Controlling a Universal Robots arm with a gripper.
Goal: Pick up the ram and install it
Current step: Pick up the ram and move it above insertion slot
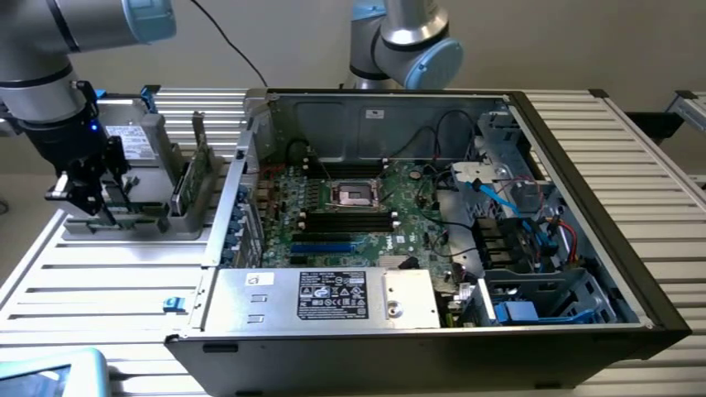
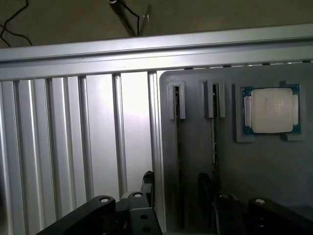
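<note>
Black gripper, jaws spread astride the thin green ram stick in its grey slotted holder; off-centre squeeze could jam it.

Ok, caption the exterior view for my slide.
Open gripper poised at the grey fixture that holds the ram, beside the open computer case.

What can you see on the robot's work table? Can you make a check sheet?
Surface: ribbed metal table bearing a grey holder and an open computer case.
Job's things: ram edge-on in a holder slot, not picked up.
Clutter: processor chip in the holder.
Grippers: gripper open over the holder, holding nothing.
Cables: wires inside the case.
Surroundings: second arm behind the case.
</note>
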